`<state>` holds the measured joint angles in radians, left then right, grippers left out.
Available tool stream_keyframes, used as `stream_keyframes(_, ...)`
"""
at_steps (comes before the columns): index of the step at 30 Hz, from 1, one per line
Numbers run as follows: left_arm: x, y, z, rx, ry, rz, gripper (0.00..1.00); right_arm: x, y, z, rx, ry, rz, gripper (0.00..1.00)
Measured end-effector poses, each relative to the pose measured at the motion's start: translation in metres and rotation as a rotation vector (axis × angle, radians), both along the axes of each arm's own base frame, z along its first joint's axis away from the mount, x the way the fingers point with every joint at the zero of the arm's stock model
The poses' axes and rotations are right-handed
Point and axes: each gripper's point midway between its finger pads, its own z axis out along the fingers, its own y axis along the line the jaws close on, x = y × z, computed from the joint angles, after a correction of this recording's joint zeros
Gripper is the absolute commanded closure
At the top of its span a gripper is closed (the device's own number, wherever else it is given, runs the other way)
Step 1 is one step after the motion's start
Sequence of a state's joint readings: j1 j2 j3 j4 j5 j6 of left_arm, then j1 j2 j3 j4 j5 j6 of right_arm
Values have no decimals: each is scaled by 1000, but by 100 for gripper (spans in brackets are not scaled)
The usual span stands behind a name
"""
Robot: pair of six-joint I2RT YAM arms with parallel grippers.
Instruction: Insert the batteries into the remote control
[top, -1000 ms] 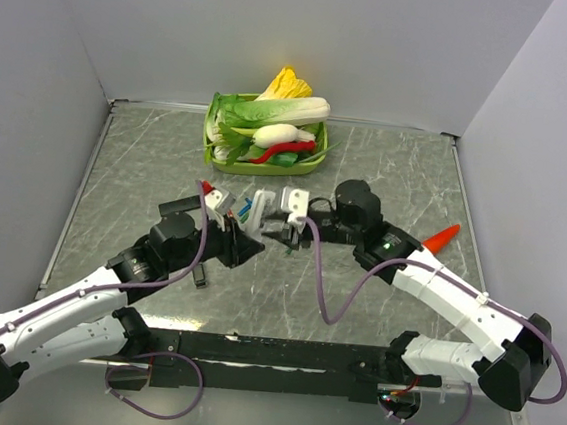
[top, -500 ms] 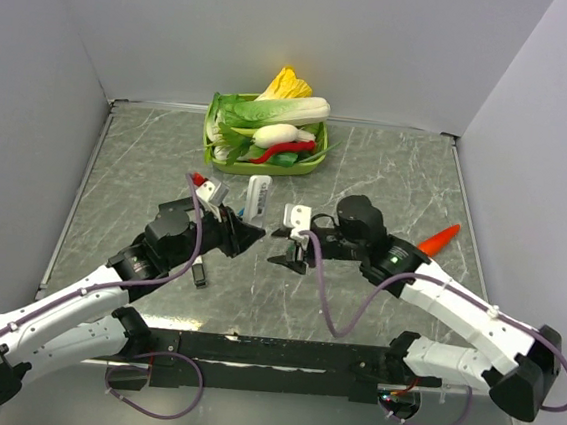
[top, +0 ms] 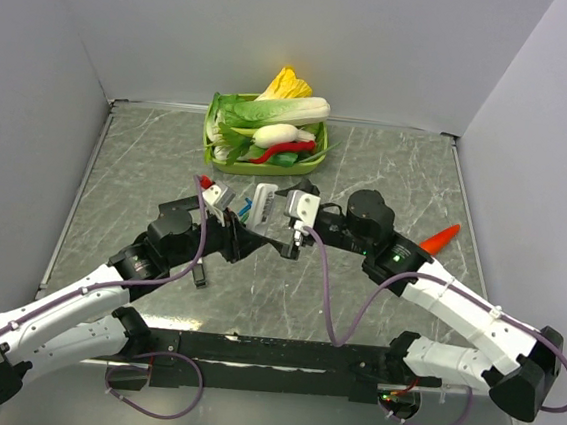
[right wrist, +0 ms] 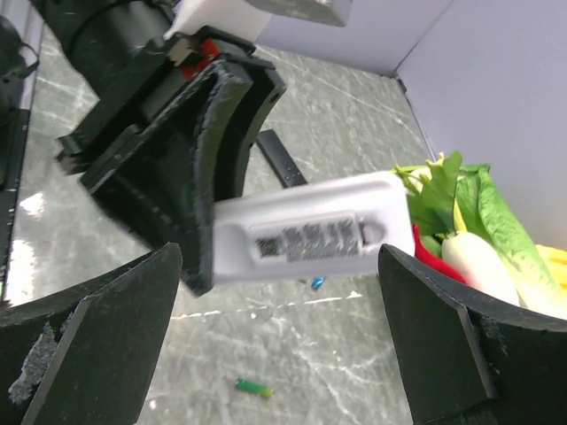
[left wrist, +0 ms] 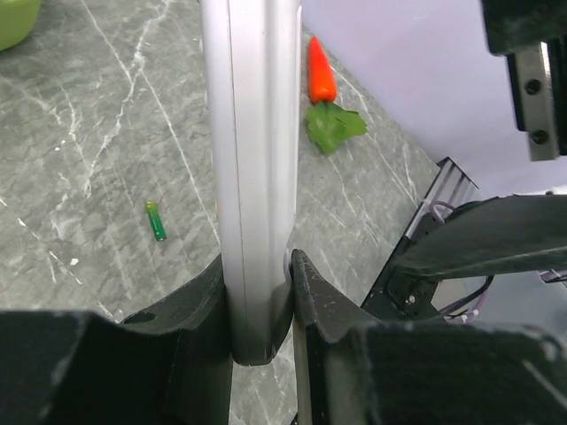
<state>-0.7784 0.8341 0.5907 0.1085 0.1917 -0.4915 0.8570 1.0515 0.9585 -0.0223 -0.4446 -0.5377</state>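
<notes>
Nr the left arm, on the grey marbled table (top: pixel 387 182), lies a small black strip (top: pixel 200 277), flat and apart from everything else. The left gripper (top: pixel 246 233) is almost closed, both fingers (left wrist: pixel 202 305) pinching the lower end of the remote (top: pixel 263 197), a white-silver bar. Its wrist cam shows the remote edge-on, running straight up out of the jaws. Far side of the table, against the back wall, sits a green basket (top: pixel 208 137) heaped w/ veg. A pale long cabbage (top: pixel 295 110) lies on top and a yellow-leafed one (top: pixel 284 80) pokes out behind. There are leafy greens (top: pixel 236 116) at its left, a white radish (top: pixel 276 136) in the middle and a red chilli (top: pixel 285 153) along the near rim. The batteries are loose on the tabletop, close to the held remote. They are a green battery (left wrist: pixel 156 220) and a blue battery (right wrist: pixel 316 283), each lying flat, apart from each other and touching neither gripper. Just right of the remote, the right gripper (top: pixel 285 223) faces it w/ jaws spread wide and nothing gripped. Its wrist cam shows the remote's labelled face out ahead, btwn the two fingers (right wrist: pixel 93 354) in view, no contact visible. Well to the right, nr the side wall, is a carrot (top: pixel 443 237) w/ a green leafy top, alone on the table.
</notes>
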Motion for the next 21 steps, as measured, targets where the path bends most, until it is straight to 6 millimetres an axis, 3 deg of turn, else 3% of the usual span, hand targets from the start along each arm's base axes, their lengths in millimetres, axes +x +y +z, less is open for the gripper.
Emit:
stream_keyframes(13, 0, -3, 4, -3, 0, -16, 99, 9, 9, 4, -5, -32, 6, 2)
stream_keyframes(21, 1, -3, 5, 1, 6, -15, 99, 9, 12, 4, -10, -30, 16, 7)
